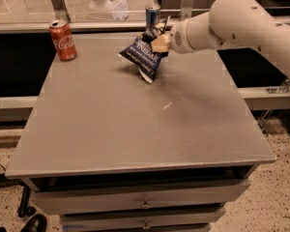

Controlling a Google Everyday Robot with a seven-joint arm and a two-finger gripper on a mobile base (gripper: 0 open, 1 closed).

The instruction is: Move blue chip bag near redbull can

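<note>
My gripper (158, 40) is shut on the black top of the blue chip bag (143, 57), a crinkly dark-blue bag with white lettering. The bag hangs tilted just above the grey table (111, 124), near its far edge. The redbull can (152, 15), slim and blue-and-silver, stands upright at the table's far edge, right behind the bag and gripper. My white arm (232, 25) reaches in from the right.
A red Coca-Cola can (63, 40) stands upright at the table's far left corner. A white object (106, 4) sits on the floor beyond the table. Drawers (145, 204) run under the table's front edge.
</note>
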